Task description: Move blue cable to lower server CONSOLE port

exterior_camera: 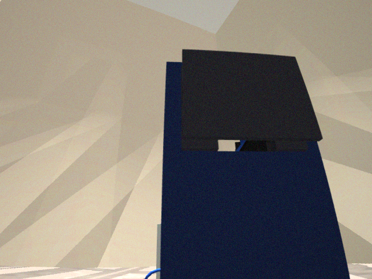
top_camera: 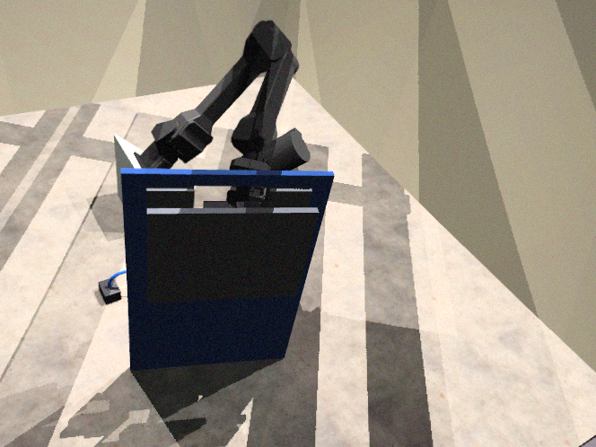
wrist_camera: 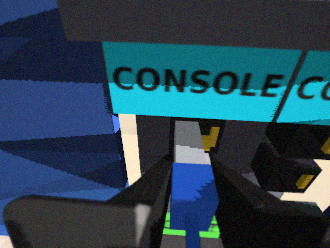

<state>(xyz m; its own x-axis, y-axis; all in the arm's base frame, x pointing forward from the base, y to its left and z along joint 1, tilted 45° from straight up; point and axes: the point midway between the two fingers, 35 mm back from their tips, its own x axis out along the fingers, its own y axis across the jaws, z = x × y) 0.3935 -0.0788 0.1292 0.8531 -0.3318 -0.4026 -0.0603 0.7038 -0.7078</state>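
The fingers were pinching the blue plug [wrist_camera: 192,192], its pale nose at the socket under the CONSOLE label [wrist_camera: 195,82]. Good handling probably meant keeping it square to the opening, tab squeezed, and moving straight.

Before you: beige walls [top_camera: 505,120] [exterior_camera: 75,89], angular bands of light and shade; pale floor [top_camera: 346,337] [exterior_camera: 126,271], grey-striped, shadows near; grey patch [exterior_camera: 192,12] above the walls.

From above and behind the blue panel [top_camera: 211,331] [exterior_camera: 252,210], my top view faces the arm [top_camera: 226,91]; my exterior looks up at that panel from nearer and lower; my wrist view faces the label [wrist_camera: 195,95] at close range.
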